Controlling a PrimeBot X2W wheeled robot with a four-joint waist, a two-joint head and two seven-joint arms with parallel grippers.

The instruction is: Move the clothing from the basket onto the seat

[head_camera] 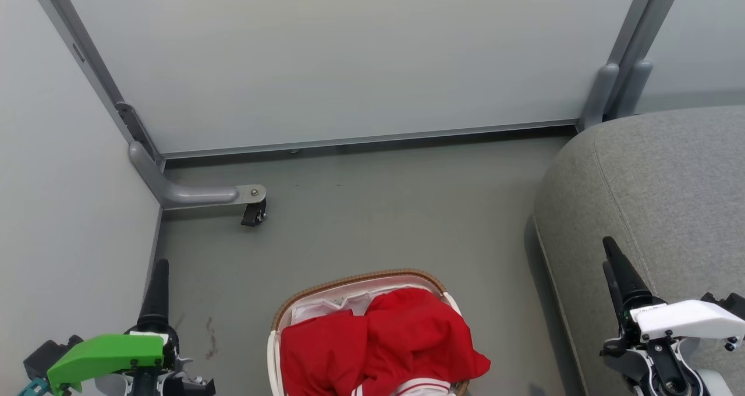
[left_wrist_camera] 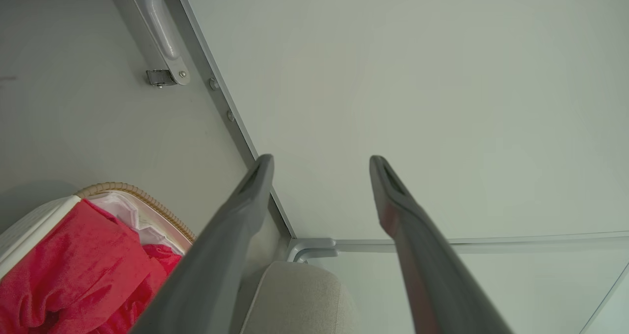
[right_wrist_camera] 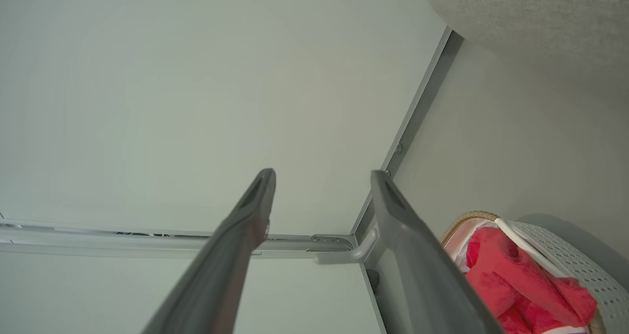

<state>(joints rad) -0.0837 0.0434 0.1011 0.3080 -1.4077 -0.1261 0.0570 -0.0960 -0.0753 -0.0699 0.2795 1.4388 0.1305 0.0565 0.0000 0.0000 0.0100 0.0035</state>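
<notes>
- Clothing [head_camera: 384,338], red and bunched up, lies inside the basket [head_camera: 349,280] on the grey floor [head_camera: 378,209].
- The seat [head_camera: 657,180] is near the basket, on the right side.
- The left gripper [left_wrist_camera: 319,162] is spread wide and holds nothing.
- The right gripper [right_wrist_camera: 322,174], by the seat's edge, is spread wide too and holds nothing.

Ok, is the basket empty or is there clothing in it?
Not empty: red clothing is heaped in the basket, draping over its rim on the seat side. The visible part of the seat carries no clothing.
</notes>
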